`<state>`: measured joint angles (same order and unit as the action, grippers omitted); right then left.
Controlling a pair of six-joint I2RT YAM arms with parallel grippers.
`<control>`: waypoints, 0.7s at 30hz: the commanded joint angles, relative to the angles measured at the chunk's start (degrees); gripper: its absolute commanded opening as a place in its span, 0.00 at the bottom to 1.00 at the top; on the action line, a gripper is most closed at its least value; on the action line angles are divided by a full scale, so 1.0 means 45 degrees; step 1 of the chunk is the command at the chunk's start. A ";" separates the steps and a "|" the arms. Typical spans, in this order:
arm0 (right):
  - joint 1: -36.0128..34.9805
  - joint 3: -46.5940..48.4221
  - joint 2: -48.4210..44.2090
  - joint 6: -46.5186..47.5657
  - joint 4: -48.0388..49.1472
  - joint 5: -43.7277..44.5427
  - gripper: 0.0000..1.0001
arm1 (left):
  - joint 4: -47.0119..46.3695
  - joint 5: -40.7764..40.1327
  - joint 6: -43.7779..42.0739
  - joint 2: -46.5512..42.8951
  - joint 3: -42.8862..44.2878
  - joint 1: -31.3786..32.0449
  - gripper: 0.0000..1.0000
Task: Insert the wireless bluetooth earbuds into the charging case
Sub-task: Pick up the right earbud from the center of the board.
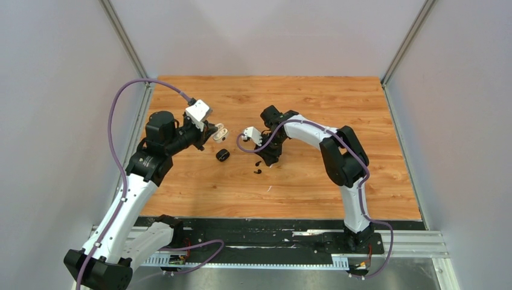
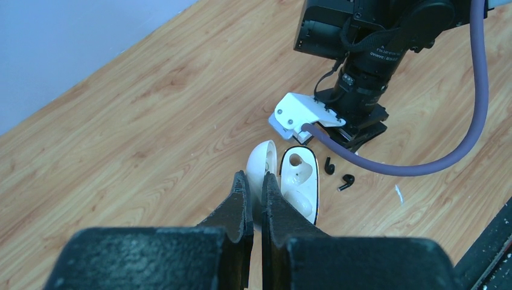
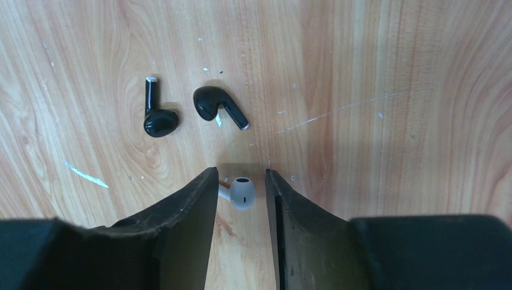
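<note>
Right wrist view: a white earbud lies flat on the wooden table, its bulb between the fingers of the right gripper. The jaws stand open, a little wider than the bud, and seem not yet to touch it. The bud is on the right-arm side of the white charging case, lower down and apart.

It should be very light, hard and glossy, so it could easily squirt out of the pads or roll. The bulb, gripped squarely and gently, looks the best hold, since the thin stem gives little surface.

A black earbud and a second black earbud lie just beyond the fingertips, between this bud and the case. The case is open, lid up. The left gripper is pinched nearly closed on its near edge, holding it up in the air. A black case sits on the table, lower than the white one.
</note>
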<state>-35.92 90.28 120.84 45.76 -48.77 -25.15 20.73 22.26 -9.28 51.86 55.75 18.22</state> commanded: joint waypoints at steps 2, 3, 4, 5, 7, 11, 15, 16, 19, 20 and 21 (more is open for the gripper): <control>-0.0123 0.0073 -0.0375 -0.1174 0.0956 0.0878 0.40 | -0.0488 0.0229 0.0166 -0.0034 -0.0064 -0.0064 0.00; -0.0108 0.0057 -0.0469 -0.1351 0.1024 0.0966 0.40 | -0.0482 0.0224 0.0182 -0.0028 -0.0064 -0.0064 0.00; -0.0121 0.0038 -0.0525 -0.1561 0.1082 0.1073 0.40 | -0.0484 0.0226 0.0184 -0.0024 -0.0064 -0.0064 0.00; -0.0123 0.0033 -0.0576 -0.1793 0.1118 0.1152 0.40 | -0.0485 0.0233 0.0176 -0.0021 -0.0064 -0.0064 0.00; -0.0123 -0.0009 -0.0723 -0.2319 0.1165 0.1300 0.39 | -0.0498 0.0234 0.0195 -0.0003 -0.0054 -0.0074 0.00; -0.0123 -0.0457 -0.1171 -0.3601 0.1467 0.1492 0.39 | -0.0506 0.0253 0.0200 0.0042 -0.0008 -0.0064 0.00; -0.0123 -0.0806 -0.1393 -0.4446 0.1674 0.1853 0.41 | -0.0532 0.0256 0.0227 0.0096 -0.0005 -0.0064 0.00; -0.0123 -0.0897 -0.1434 -0.4509 0.1676 0.1816 0.41 | -0.0541 0.0250 0.0241 0.0112 -0.0005 -0.0064 0.00; -0.0120 -0.1053 -0.1442 -0.4613 0.1698 0.1797 0.41 | -0.0580 0.0258 0.0288 0.0117 -0.0024 -0.0064 0.00; -0.0123 -0.1063 -0.1411 -0.4603 0.1698 0.1809 0.41 | -0.0587 0.0256 0.0295 0.0117 -0.0024 -0.0064 0.00; -0.0113 -0.1091 -0.1377 -0.4634 0.1703 0.1842 0.40 | -0.0576 0.0252 0.0290 0.0117 -0.0025 -0.0064 0.00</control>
<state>-36.32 85.89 117.21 27.97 -42.89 -18.00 20.69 22.44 -9.08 52.56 55.42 18.22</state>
